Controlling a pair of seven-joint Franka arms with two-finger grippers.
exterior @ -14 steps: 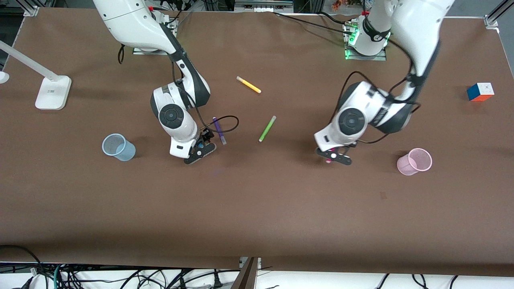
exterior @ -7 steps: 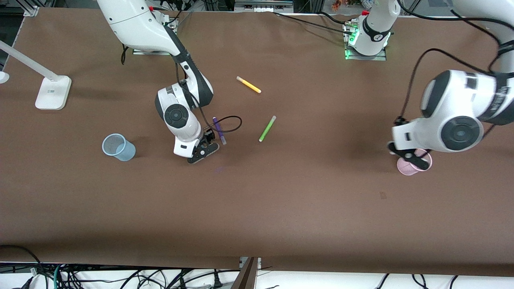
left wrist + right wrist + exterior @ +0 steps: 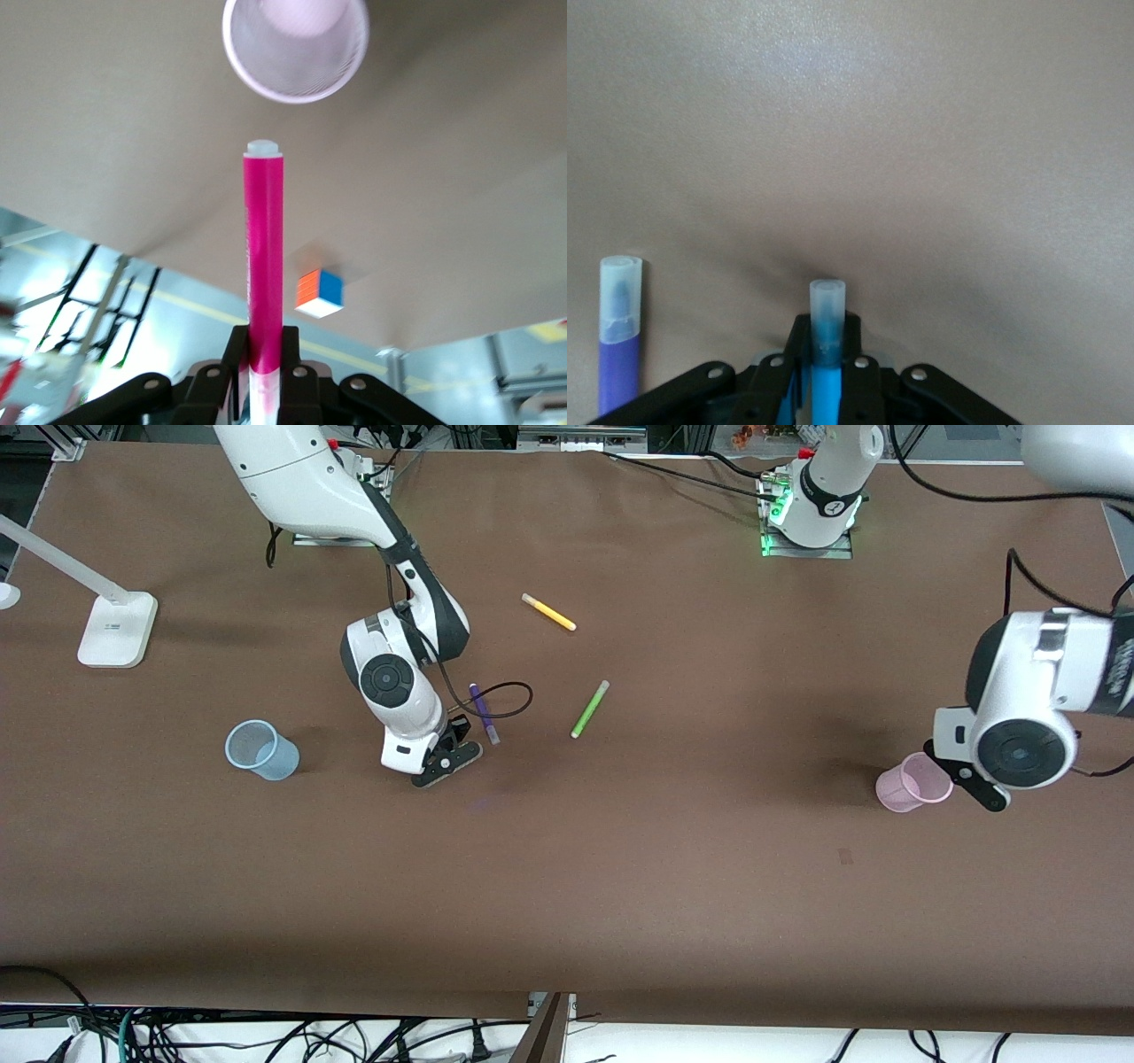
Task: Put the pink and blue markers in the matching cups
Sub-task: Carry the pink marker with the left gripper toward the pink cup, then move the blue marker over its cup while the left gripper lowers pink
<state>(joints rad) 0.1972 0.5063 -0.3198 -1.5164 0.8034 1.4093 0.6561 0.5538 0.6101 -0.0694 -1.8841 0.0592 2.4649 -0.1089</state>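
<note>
— Two markers, two grippers: which holds which?

— In the left wrist view the left gripper (image 3: 264, 372) has its jaws clamped on the pink marker (image 3: 265, 266), gripping it by the pale cap end, with the barrel sticking straight out ahead of the jaws. In the right wrist view the right gripper (image 3: 827, 367) is clamped on the blue marker (image 3: 827, 332), whose translucent cap pokes out just past the fingertips.

— Where are the cups relative to those jaws?

— The pink cup (image 3: 912, 781) stands on the table (image 3: 620, 886), and the left gripper (image 3: 970, 779) sits right beside it toward the left arm's end; from the wrist camera its open mouth (image 3: 295, 49) lies ahead of the marker's butt end, a little apart from it. The blue cup (image 3: 260, 749) stands well apart from the right gripper (image 3: 446, 760), toward the right arm's end of the table.

— Anything else close to the right jaws?

— The purple pen (image 3: 618, 345) lies on the table just beside them, parallel to the blue marker; in the front view it (image 3: 484, 713) is close by the gripper. The green pen (image 3: 589, 708) and yellow pen (image 3: 548, 612) lie loose farther off, and a colour cube (image 3: 319, 293) shows past the pink marker.
</note>
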